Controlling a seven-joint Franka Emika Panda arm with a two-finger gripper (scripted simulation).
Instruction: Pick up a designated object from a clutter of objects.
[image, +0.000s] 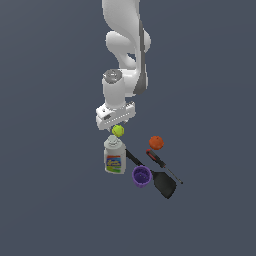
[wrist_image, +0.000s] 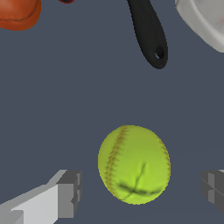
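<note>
Overhead, the arm points straight down, its claw (wrist_image: 140, 188) spread open around the yellow-green ball (wrist_image: 134, 164).

A slate-blue floor (image: 50, 200) — flat, matte, one even tone — spans both views

Yellow-green stitched ball (wrist_image: 134, 164) looks matt, leathery. Black spatula handle (wrist_image: 148, 33) smooth plastic, slight sheen. Grey gripper fingers (wrist_image: 69, 192) flat, matt, blocky.
</note>
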